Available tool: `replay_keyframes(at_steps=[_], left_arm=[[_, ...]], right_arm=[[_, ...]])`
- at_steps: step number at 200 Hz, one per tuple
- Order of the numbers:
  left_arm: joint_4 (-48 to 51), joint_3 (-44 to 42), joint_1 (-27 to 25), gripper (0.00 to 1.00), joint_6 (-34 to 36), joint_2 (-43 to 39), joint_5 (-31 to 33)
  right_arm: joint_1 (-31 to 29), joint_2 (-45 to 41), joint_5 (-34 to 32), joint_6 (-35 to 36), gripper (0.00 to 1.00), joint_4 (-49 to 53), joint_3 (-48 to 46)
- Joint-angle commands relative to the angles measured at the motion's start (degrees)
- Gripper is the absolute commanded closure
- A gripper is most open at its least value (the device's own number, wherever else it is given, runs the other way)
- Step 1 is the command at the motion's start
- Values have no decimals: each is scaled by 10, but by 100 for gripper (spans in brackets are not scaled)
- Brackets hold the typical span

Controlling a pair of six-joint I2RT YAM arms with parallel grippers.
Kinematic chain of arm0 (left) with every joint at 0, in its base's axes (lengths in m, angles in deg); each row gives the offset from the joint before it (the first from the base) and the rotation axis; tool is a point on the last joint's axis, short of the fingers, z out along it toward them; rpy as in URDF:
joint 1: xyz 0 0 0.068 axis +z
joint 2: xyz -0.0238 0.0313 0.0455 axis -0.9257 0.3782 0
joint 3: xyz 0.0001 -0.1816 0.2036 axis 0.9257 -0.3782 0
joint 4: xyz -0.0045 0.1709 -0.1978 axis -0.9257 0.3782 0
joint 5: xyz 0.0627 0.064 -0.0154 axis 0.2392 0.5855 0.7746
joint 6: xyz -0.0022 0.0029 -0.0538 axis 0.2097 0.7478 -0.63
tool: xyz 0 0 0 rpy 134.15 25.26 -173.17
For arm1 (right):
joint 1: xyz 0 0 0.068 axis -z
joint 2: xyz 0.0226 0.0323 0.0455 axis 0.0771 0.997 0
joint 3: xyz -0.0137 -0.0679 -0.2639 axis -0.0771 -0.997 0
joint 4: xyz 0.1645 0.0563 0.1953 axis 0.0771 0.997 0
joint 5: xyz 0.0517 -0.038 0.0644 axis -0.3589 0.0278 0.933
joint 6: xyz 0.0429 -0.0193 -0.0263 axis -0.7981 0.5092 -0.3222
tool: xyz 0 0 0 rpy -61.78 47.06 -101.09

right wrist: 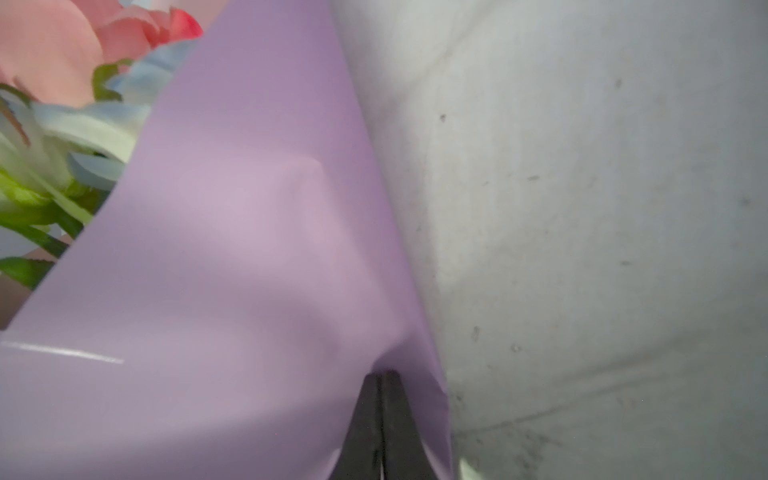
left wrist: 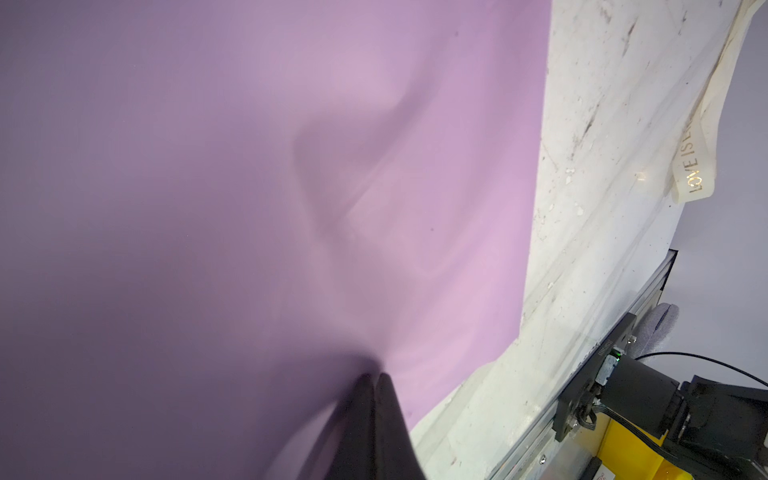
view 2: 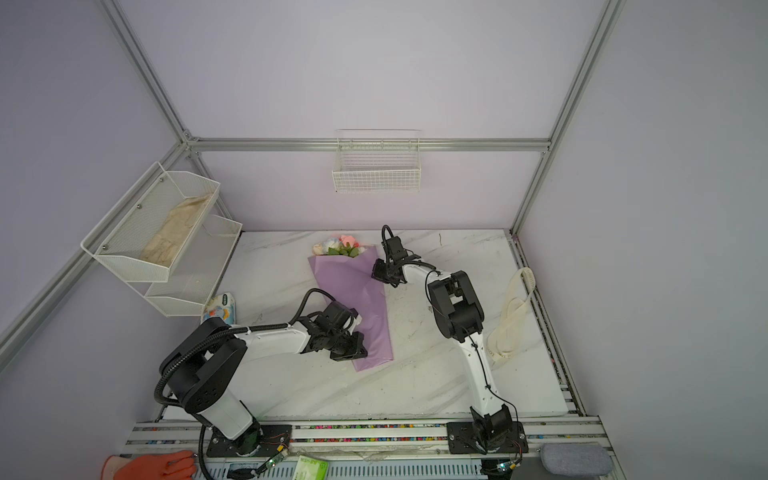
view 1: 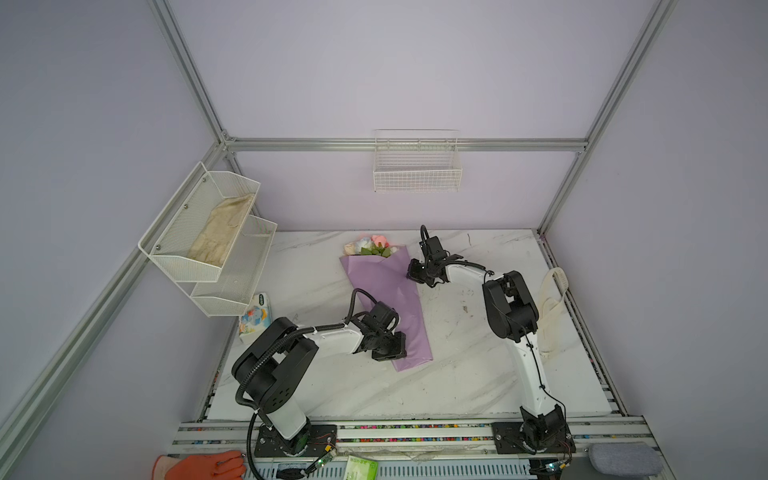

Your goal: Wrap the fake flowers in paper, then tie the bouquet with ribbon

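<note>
The bouquet of fake flowers, sheathed in lilac paper, lies mid-frame on the table. The left end effector pinches its lower end; the right end effector pinches its upper right edge.

Marble-patterned tabletop as I see it from above — carrying the lilac-wrapped bouquet of fake flowers near its middle, a cream lettered ribbon along its right edge, a tissue pack at its left edge.
</note>
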Motion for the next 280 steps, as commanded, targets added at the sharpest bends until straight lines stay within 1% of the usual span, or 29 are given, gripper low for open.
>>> replay_keyframes(at_steps=[1,22,64,88,108,143,151,173,194,210,220,234,239,255,265,275,280], left_arm=[[37,3,-1,100,9,25,30],[38,2,-1,100,7,25,29],[37,-1,-1,100,4,25,29],[38,-2,0,100,3,27,28],[38,-3,-1,100,4,27,29],[37,-5,-1,100,0,25,32],[36,-5,-1,100,0,26,31],[36,-7,-1,100,0,25,33],[37,-4,-1,100,0,21,32],[36,0,-1,100,0,12,31],[37,4,-1,100,0,3,30],[41,14,-1,97,1,-14,31],[41,18,-1,94,1,-21,33],[52,34,-1,81,4,-48,43],[62,44,0,76,6,-67,53],[69,52,2,65,8,-89,63],[74,55,4,63,10,-100,68]], right_arm=[[10,62,-6,-15,93,1,38],[18,88,16,-24,92,-22,65],[37,127,31,-64,91,-74,104],[42,162,45,-75,91,-80,159],[44,205,77,-95,90,-82,212],[47,244,65,-111,90,-94,258],[49,251,73,-119,90,-95,272],[57,257,108,-130,90,-90,324],[68,218,150,-120,86,-88,339],[71,147,157,-84,83,-74,298],[70,92,154,-60,81,-81,236],[71,11,151,-36,79,-87,139],[71,-17,144,-25,77,-87,100],[70,-99,126,-2,76,-90,-16],[71,-145,119,12,75,-95,-84],[70,-186,108,28,73,-98,-147],[71,-204,109,31,72,-104,-174]])
